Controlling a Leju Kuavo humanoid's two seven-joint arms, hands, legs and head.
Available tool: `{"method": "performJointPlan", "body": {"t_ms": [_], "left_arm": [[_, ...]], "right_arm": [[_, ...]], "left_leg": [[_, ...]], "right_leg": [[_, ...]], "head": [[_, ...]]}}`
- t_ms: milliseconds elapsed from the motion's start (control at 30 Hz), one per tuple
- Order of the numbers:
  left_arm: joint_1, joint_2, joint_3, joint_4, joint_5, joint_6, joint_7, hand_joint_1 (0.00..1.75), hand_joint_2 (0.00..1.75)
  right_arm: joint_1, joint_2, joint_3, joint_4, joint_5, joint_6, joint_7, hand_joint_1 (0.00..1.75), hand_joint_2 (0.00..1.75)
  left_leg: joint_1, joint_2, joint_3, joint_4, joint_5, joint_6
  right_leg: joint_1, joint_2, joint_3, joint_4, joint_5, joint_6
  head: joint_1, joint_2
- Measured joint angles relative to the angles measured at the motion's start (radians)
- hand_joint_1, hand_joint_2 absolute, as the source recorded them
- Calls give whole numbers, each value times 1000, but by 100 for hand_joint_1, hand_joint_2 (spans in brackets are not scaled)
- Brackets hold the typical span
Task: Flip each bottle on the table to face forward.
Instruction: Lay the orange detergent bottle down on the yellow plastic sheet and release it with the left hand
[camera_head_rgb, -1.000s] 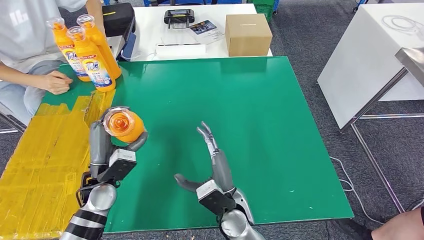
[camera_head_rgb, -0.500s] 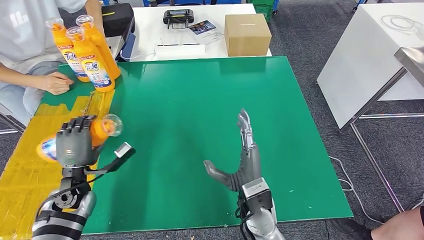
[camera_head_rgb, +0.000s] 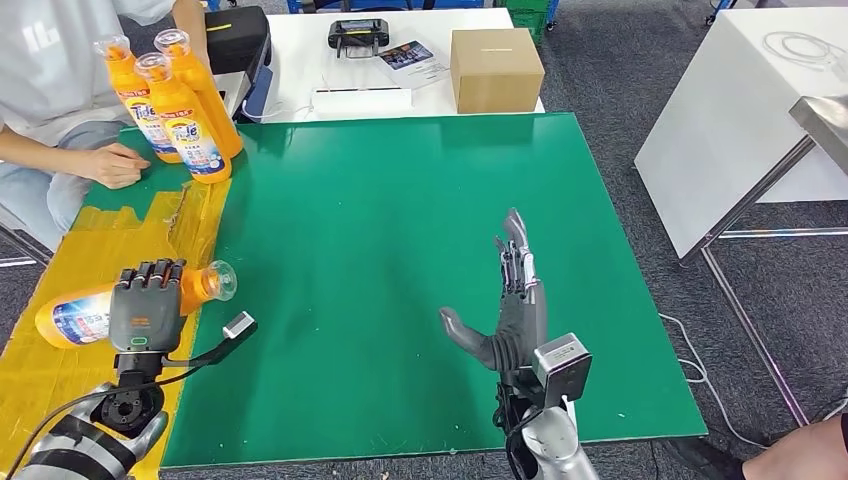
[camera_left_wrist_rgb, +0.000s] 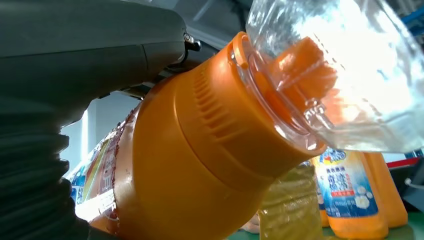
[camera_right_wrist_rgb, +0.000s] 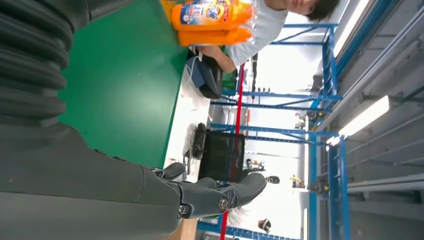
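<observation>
The floor (camera_head_rgb: 620, 90) was dark grey carpet all round. A white desk (camera_head_rgb: 300, 60) stood past the green surface (camera_head_rgb: 420, 200), with a cardboard box (camera_head_rgb: 496, 68), a black case (camera_head_rgb: 236, 38) and a small black device (camera_head_rgb: 358, 34) on it. Another white table (camera_head_rgb: 740, 120) on metal legs sat off to the side, a thin white cable (camera_head_rgb: 700, 370) trailing on the carpet beneath. Blue metal racking (camera_right_wrist_rgb: 325, 100) and a long ceiling light (camera_right_wrist_rgb: 365, 117) showed in the right wrist view, pretty bright overall.
</observation>
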Motion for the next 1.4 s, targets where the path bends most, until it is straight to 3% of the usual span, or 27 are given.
{"method": "performJointPlan", "body": {"t_ms": [100,267,500,733,1033,1167,1400], "left_arm": [[-32,23,-109,47,0,0,-18,175,175],[-44,16,-129,101,0,0,-155,175,175],[-46,-20,-74,170,5,1,-287,175,175],[-51,-45,-28,232,10,2,-314,175,175],[-106,-91,86,385,9,8,-411,175,175],[-149,-117,133,491,21,9,-503,175,175],[-246,-146,179,658,31,-107,-622,175,175]], "right_arm": [[-16,-7,0,1,-5,15,0,0,175],[-46,-13,8,13,-5,22,0,0,175],[-67,-14,20,33,-5,22,0,0,175],[-79,-15,31,50,-10,15,4,0,175],[-85,-15,36,65,28,16,15,0,175],[-85,-15,36,67,42,16,18,0,175],[-85,-15,35,67,64,20,20,0,175]], "left_leg": [[0,0,0,0,0,0],[0,0,0,0,0,0],[0,0,0,0,0,0],[0,0,0,0,0,0],[0,-1,2,0,0,0],[0,-2,5,0,0,0],[0,-4,19,-2,-4,-4]], "right_leg": [[0,0,0,0,0,0],[0,0,0,0,0,0],[0,0,0,0,0,0],[0,0,0,0,0,0],[0,0,2,0,0,0],[0,-2,6,0,0,0],[0,-3,22,0,-3,-2]], "head": [[0,0],[0,0],[0,0],[0,0],[0,0],[0,0],[0,0]]}}
